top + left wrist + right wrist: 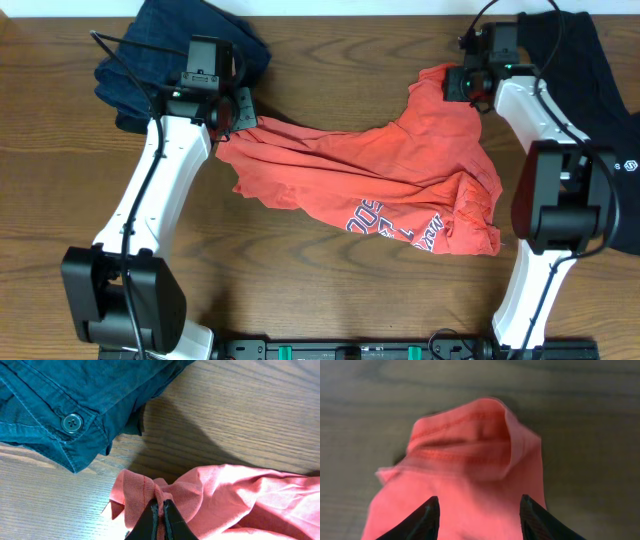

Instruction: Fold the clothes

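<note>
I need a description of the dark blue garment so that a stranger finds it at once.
On the wooden table, look at the far left corner, behind the left arm. The crumpled denim shirt there is dark blue with a round button, unlike the coral-red T-shirt beside it.

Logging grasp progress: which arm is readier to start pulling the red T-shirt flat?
Left, probably. The left gripper is pinched shut on an edge of the T-shirt; the right gripper has its fingers apart, fabric between them, not clamped.
</note>
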`<state>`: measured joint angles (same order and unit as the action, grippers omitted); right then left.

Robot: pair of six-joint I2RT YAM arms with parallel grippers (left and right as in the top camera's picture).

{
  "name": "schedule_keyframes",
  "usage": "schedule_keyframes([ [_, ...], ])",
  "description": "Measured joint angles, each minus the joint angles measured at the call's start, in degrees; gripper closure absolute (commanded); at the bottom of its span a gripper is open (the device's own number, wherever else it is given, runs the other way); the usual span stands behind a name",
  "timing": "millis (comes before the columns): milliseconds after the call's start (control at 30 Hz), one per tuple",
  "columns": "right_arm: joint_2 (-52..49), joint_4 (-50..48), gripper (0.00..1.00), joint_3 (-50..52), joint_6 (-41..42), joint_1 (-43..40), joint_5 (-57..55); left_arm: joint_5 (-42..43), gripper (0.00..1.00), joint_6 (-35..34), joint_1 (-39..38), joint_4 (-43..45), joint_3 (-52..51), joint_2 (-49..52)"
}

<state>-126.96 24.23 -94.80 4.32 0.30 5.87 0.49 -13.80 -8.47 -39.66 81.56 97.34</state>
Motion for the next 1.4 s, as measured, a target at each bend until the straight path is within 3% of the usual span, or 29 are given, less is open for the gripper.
schedule_keyframes([
  [133, -2.43, -5.6, 0.54, 0.0, 3.08, 0.0, -1.46, -0.48, 0.94, 0.02, 0.0, 0.02, 0.0, 1.38],
  [200, -3.15, -7.19, 0.62, 0.0, 4.48, 0.0, -1.9, -0.94, 0.94, 0.02, 0.0, 0.11, 0.0, 1.92],
  [367, -5.14, -9.92, 0.98, 0.0, 8.0, 0.0, -3.41, -2.49, 0.94, 0.0, 0.0, 0.66, 0.0, 2.43],
  [633, -5.35, -10.23, 0.99, -0.04, 9.77, -0.02, -4.42, -5.46, 0.94, 0.0, 0.0, 5.16, 0.0, 2.43],
  [833, -3.41, -2.14, 0.99, -0.92, 9.77, -0.79, -4.39, -9.62, 0.94, 0.07, 0.0, 8.2, 0.0, 2.43],
  [1233, 24.48, 13.53, 0.99, -4.46, 8.57, -9.86, -1.62, -11.65, 0.94, 0.09, 0.0, 8.68, 0.0, -3.76],
  [1400, 27.69, 18.08, 0.99, -4.83, 7.13, -11.06, -0.28, -11.85, 0.94, 0.33, 0.0, 8.81, 0.0, -5.55],
])
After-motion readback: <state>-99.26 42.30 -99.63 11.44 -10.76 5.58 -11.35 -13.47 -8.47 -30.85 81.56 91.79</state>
